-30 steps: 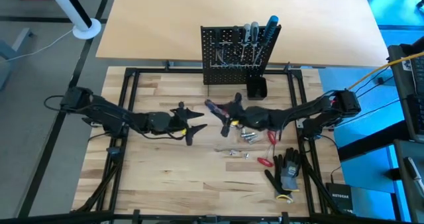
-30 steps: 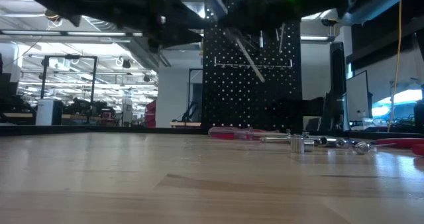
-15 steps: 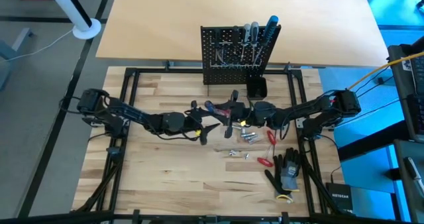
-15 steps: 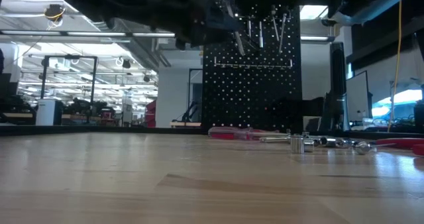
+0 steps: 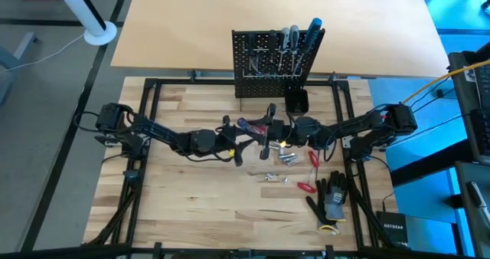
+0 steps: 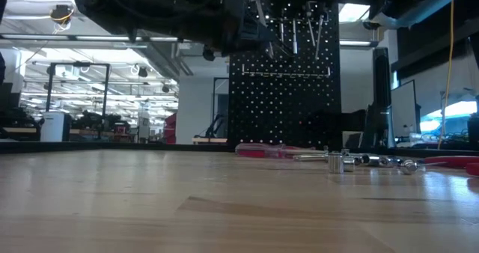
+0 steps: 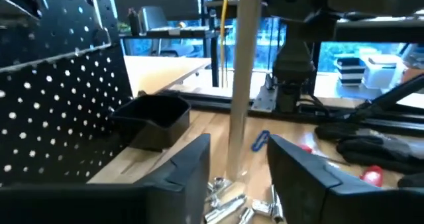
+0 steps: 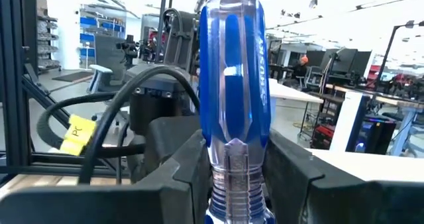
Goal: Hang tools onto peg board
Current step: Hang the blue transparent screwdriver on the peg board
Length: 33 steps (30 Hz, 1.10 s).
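Two dark arms meet at the centre of the high view over a butcher-block table (image 5: 191, 205); the peg board (image 5: 269, 63) stands upright at upper centre, several screwdrivers already hanging along its top rows, a small black cup (image 5: 296, 101) at its lower right corner; the left gripper (image 5: 239, 142) reaches in from the left, its fingers (image 7: 192, 168) apart on either side of a thin metal shaft (image 7: 240, 85), not visibly pressing it; the right gripper (image 5: 269, 129) comes from the right, clamped on a blue-handled screwdriver (image 8: 235, 98), whose clear blue handle fills the middle of the right wrist view between the two dark fingers; black gloves (image 5: 331, 198) lie at lower right; a red-handled screwdriver (image 5: 314, 158) rests just right of centre; loose metal sockets (image 5: 285, 157) lie scattered below the grippers.
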Motion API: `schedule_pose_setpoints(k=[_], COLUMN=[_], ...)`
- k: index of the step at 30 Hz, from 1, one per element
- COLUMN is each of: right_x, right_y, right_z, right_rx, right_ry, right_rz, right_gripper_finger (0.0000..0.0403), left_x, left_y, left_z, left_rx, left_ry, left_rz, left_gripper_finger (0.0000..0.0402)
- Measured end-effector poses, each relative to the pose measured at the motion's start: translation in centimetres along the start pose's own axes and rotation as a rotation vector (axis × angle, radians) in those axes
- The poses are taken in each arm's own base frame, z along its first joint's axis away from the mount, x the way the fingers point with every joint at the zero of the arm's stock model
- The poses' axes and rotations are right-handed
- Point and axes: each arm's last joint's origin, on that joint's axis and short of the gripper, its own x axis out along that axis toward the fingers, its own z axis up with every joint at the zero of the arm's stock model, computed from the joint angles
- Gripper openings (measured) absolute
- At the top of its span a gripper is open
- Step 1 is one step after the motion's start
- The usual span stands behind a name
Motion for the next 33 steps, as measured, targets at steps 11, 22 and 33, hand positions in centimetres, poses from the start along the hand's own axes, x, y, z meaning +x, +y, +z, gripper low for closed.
schedule_pose_setpoints(k=[11, 22, 33], right_x=[0.0, 0.0, -2.0], right_y=[0.0, 0.1, -0.9], right_z=[0.0, -0.2, 2.3], right_rx=[0.003, 0.004, -0.012], right_ry=[-0.003, 0.024, 0.130], right_rz=[0.000, -0.002, -0.012], right_gripper_finger=[0.0117, 0.0142, 0.0215], left_x=[0.1, 0.1, 0.3], left_y=[0.2, 0.2, 1.8], left_z=[0.2, 0.0, -0.2], left_rx=[0.013, 0.052, 0.030], left_ry=[-0.017, -0.004, 0.085], left_rz=[0.008, 0.009, 0.052], left_gripper_finger=[0.0024, 0.0005, 0.0002])
